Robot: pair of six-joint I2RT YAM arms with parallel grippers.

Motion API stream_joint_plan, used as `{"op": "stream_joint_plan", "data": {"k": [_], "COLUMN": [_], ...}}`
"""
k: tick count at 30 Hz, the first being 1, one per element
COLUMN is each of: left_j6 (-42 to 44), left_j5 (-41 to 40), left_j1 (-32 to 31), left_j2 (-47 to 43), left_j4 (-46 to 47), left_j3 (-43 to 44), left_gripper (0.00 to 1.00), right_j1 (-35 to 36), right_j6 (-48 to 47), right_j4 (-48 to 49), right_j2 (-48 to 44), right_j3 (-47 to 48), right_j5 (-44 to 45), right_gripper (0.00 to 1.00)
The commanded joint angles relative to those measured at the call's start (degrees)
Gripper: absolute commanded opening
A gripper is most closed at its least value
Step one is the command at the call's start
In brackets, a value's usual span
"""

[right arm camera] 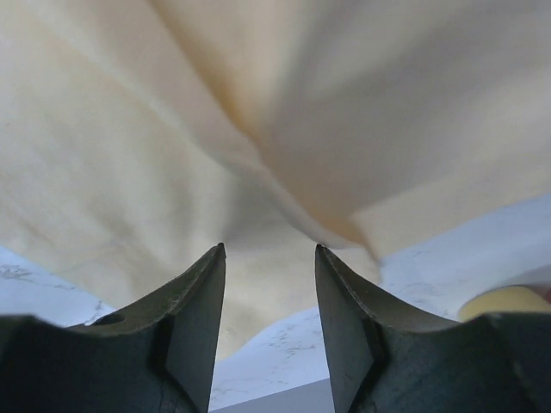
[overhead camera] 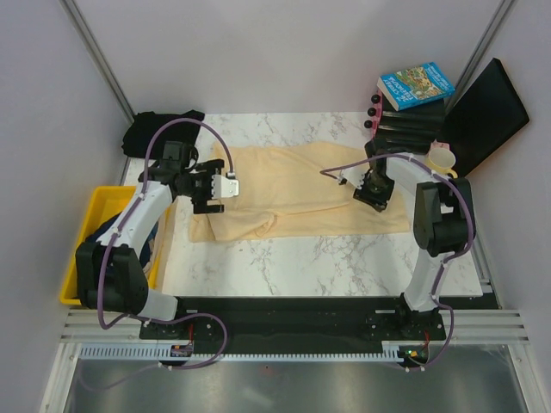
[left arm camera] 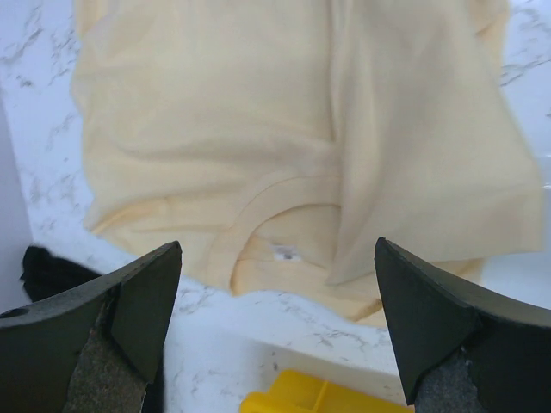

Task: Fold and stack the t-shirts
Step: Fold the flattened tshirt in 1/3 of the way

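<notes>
Right hand (right arm camera: 269, 251) parted, nothing pinched, low over cream t-shirt (overhead camera: 293, 185) spread mid-frame on marble surface (overhead camera: 362, 258); left hand (left arm camera: 278, 249) spread wide over its collar; black t-shirt (overhead camera: 153, 131) upper left

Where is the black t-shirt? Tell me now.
In the top view, the black t-shirt lies bunched at the far left, just beyond the cream-yellow t-shirt's far-left corner and past the yellow bin.
</notes>
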Motion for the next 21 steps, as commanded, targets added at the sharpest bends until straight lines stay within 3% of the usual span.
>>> {"op": "stream_joint_plan", "data": {"k": [1, 5, 11, 21], "left_j6": [3.96, 4.05, 2.90, 3.87], "left_j5": [9.10, 8.33, 5.51, 2.52], "left_j1": [-2.02, -4.39, -7.03, -10.72], "left_j2": [-1.30, 2.74, 2.58, 2.75], "left_j4": [-16.56, -26.96, -28.91, -31.37], "left_j3": [5.26, 9.22, 6.43, 4.22], "left_gripper": [1.00, 0.97, 0.86, 0.91], "right_j1": [1.45, 3.04, 4.36, 5.32], "right_j6": [2.32, 2.23, 2.06, 2.76], "right_j4": [-0.93, -0.66, -0.31, 1.27], "right_j2": [1.64, 2.79, 3.93, 6.48], "right_j3": [6.25, 7.40, 8.81, 9.08], "right_j5": [-1.10, -1.19, -2.77, -3.04], "right_gripper": [0.54, 0.54, 0.52, 0.49]}}
